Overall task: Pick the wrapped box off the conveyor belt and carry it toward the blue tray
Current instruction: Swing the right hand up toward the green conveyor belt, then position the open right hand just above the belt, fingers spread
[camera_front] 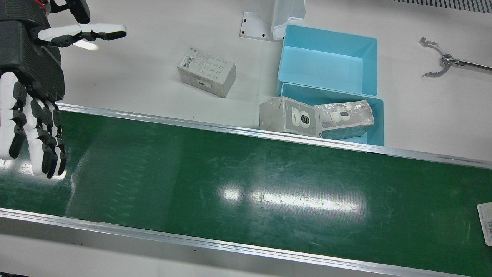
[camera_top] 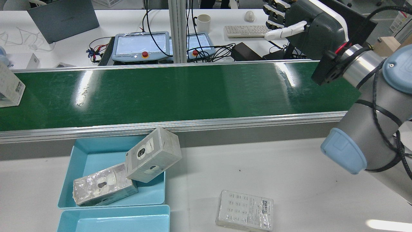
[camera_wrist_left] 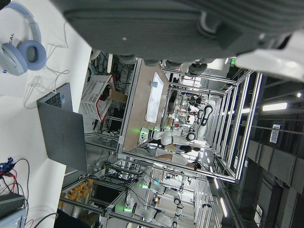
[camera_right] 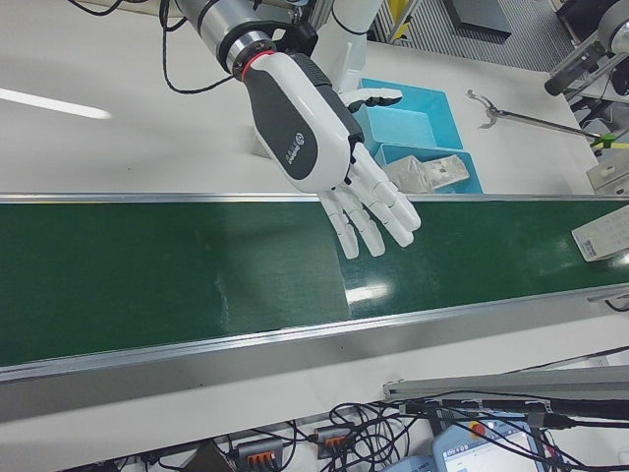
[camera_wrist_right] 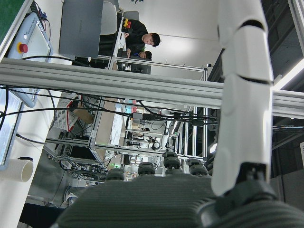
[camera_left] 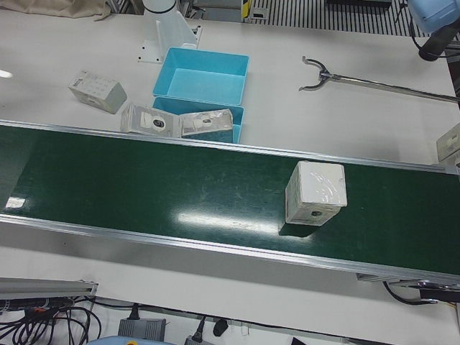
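Observation:
The wrapped box (camera_left: 316, 192) stands upright on the green conveyor belt (camera_front: 246, 181), far along it from my right hand; it also shows at the belt's end as the box (camera_top: 9, 87) and the box (camera_right: 595, 239). My right hand (camera_front: 32, 100) hovers open over the opposite end of the belt, fingers spread, the same hand (camera_right: 339, 147) holding nothing. The left hand (camera_wrist_left: 180, 28) shows only in its own view, held about level, open and empty. Two blue trays (camera_front: 326, 57) sit beside the belt.
The nearer tray (camera_top: 93, 151) holds one wrapped box (camera_top: 103, 188) lying flat and another box (camera_top: 154, 154) leaning on its rim. A flat wrapped box (camera_front: 206, 71) lies on the white table. A metal grabber tool (camera_front: 442, 61) rests beyond the trays.

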